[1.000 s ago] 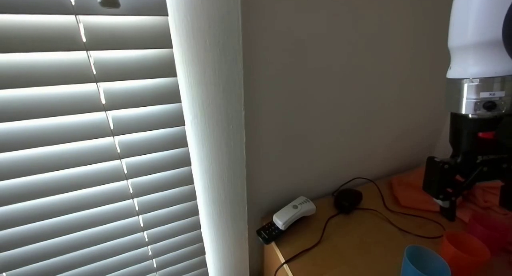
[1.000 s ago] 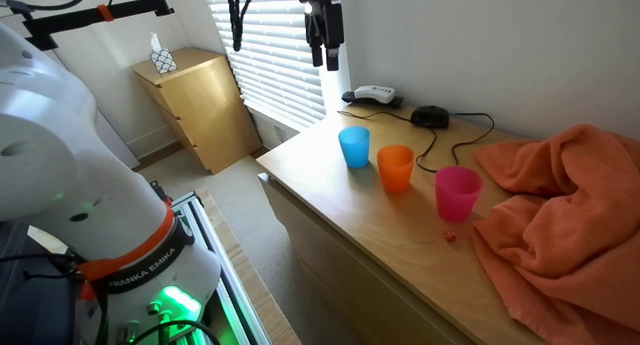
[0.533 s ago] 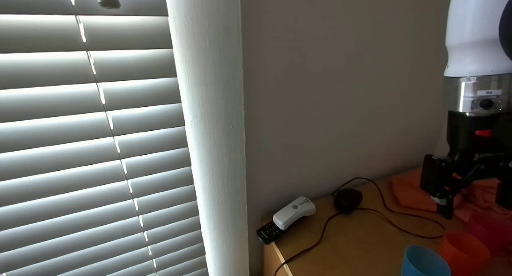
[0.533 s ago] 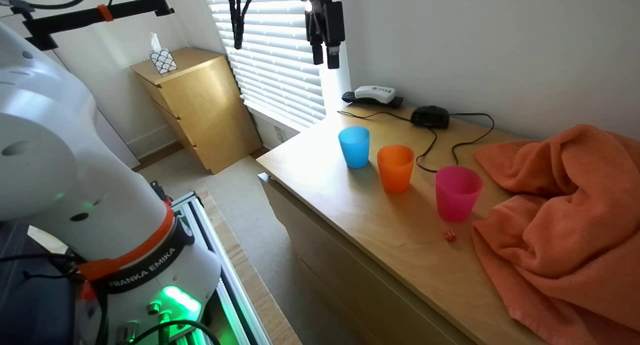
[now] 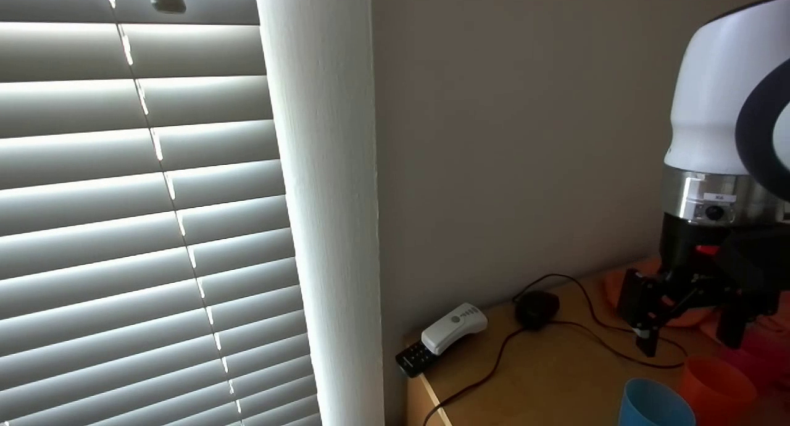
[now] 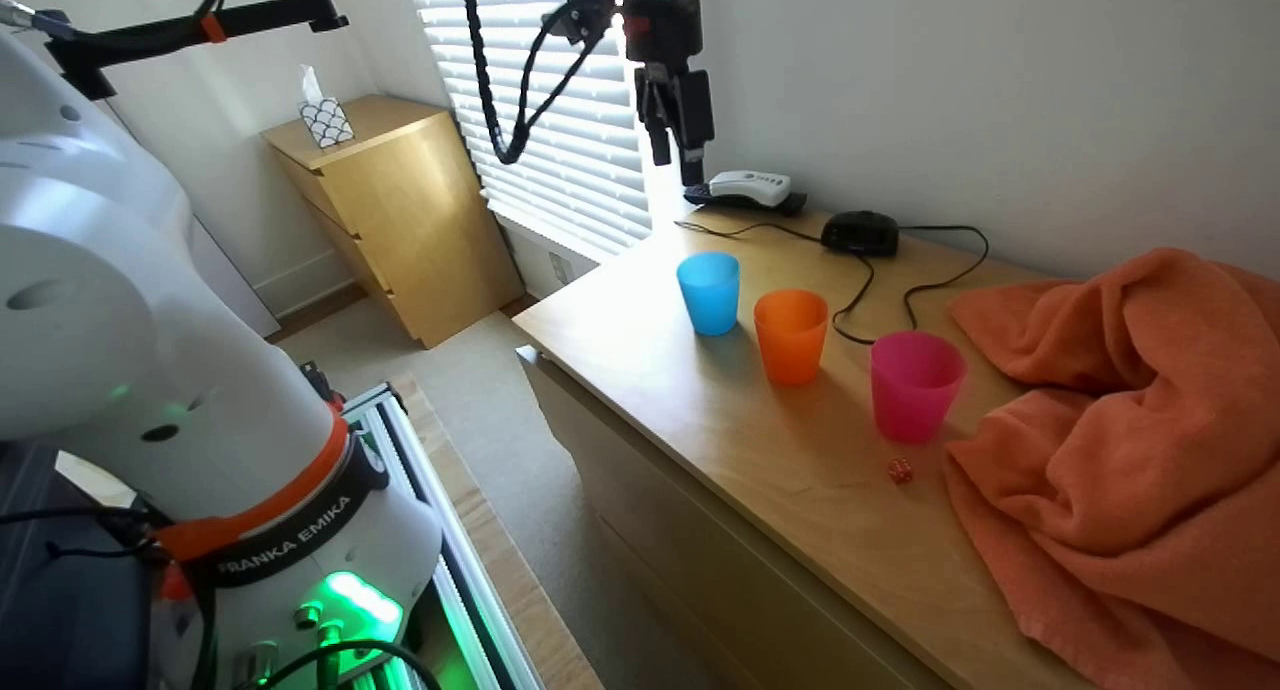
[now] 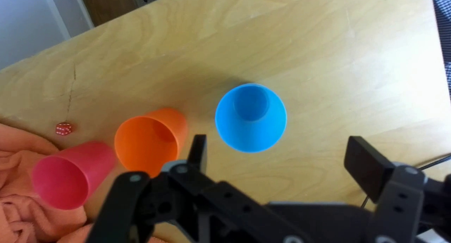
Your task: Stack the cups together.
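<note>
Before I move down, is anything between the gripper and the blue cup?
Nothing visible: past the open gripper, the wrist view shows the blue cup uncovered. The orange cup stands beside it, not between.

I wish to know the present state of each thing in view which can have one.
Gripper: open, holding nothing
Blue cup: upright, empty, unstacked
Orange cup: upright, unstacked
Pink cup: upright, unstacked
Red die: number too small to read
Orange cloth: bunched up
Window blinds: lowered
White handset: resting on black remote
Tissue box: open, tissue sticking out
Far cabinet drawers: seemingly shut
Base light: lit green
</note>
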